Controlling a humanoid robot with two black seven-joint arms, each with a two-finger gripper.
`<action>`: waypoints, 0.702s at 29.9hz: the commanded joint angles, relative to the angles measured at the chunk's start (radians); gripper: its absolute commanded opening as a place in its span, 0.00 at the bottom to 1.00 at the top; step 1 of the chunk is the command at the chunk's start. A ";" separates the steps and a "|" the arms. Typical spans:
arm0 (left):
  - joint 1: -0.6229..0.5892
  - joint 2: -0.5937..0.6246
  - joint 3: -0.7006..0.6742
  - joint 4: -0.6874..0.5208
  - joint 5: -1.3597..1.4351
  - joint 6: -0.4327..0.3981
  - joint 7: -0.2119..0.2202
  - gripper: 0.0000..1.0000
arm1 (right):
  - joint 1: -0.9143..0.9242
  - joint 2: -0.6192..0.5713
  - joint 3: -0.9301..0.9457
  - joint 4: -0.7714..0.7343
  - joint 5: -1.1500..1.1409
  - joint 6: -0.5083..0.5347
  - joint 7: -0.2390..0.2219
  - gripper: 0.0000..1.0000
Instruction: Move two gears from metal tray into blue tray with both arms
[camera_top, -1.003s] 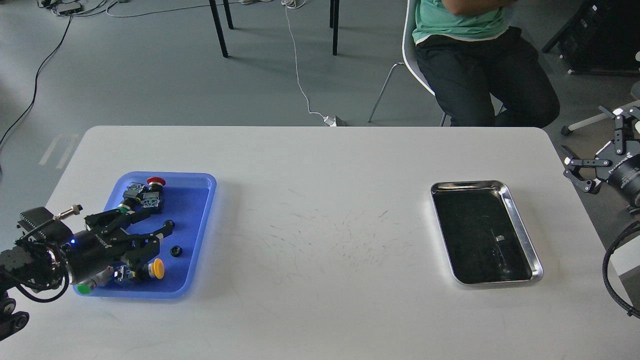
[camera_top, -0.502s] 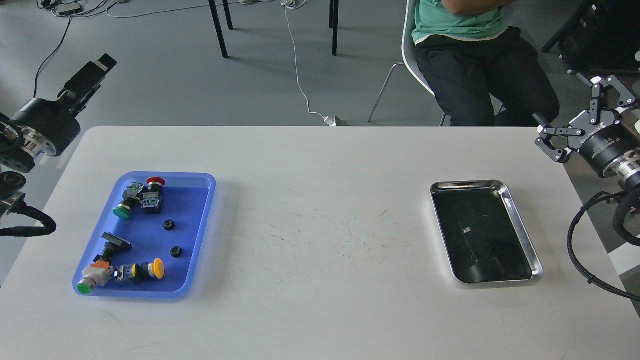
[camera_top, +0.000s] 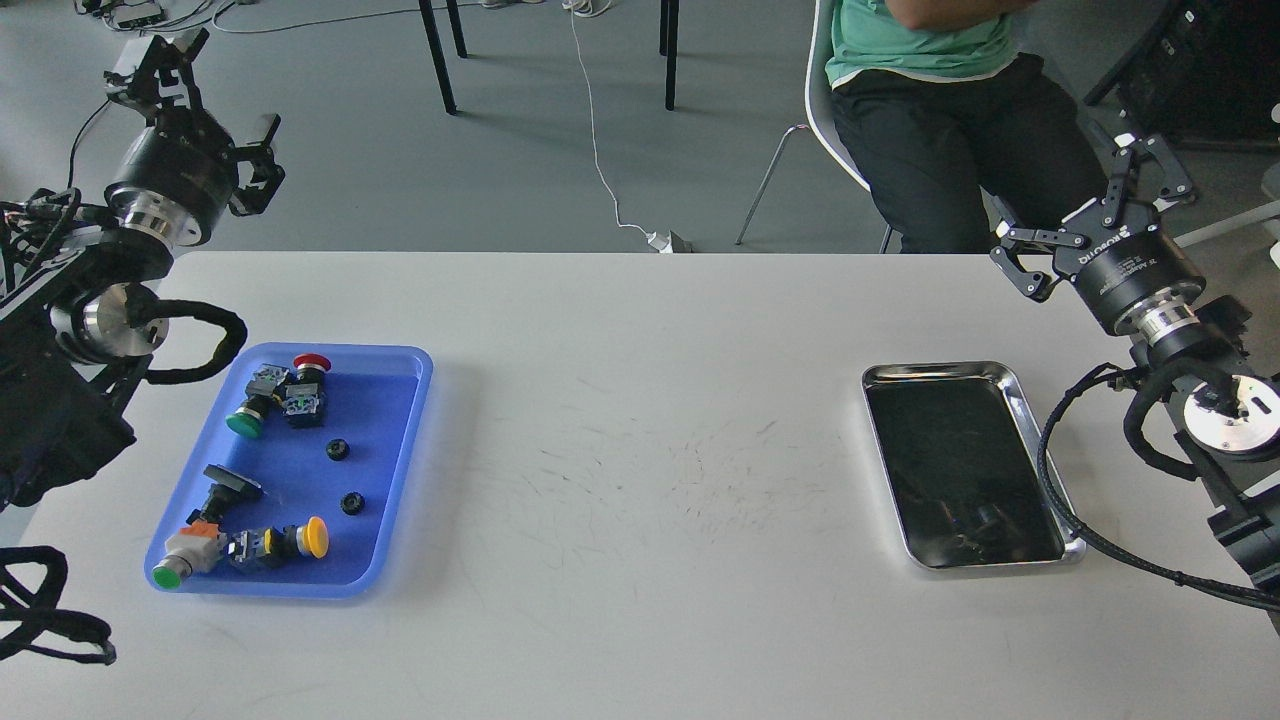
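Gears (camera_top: 338, 450) both sit in the blue tray (camera_top: 400, 520), tiny, light, rigid, best pinched across the toothed rim, while left gripper (camera_top: 190, 95) and right gripper (camera_top: 1085, 215) hang spread, empty.

Blue tray (camera_top: 400, 480): saturated blue, paler along the rim. Gears (camera_top: 338, 450), (camera_top: 352, 503): two, black. Push-button switches (camera_top: 270, 395), (camera_top: 245, 545): caps red, yellow and two green; bodies black and grey, one orange-and-white. Metal tray (camera_top: 1040, 450): bright silver rim, dark reflective floor. Worktop (camera_top: 650, 400): white, with fine dark scuff marks at its middle. Left gripper (camera_top: 185, 90) and right gripper (camera_top: 1085, 215): black fingers (camera_top: 1020, 270), silver wrist rings.
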 joint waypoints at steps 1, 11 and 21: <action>-0.039 -0.071 -0.014 0.183 -0.013 -0.075 0.011 0.98 | 0.002 0.001 0.000 0.000 0.000 0.001 -0.001 0.99; -0.030 -0.084 -0.001 0.219 -0.024 -0.075 0.100 0.98 | -0.008 -0.013 0.017 -0.005 0.000 -0.003 -0.001 0.99; -0.033 -0.102 0.001 0.220 -0.029 -0.075 0.100 0.98 | -0.015 -0.031 0.017 -0.033 -0.002 -0.049 -0.001 0.99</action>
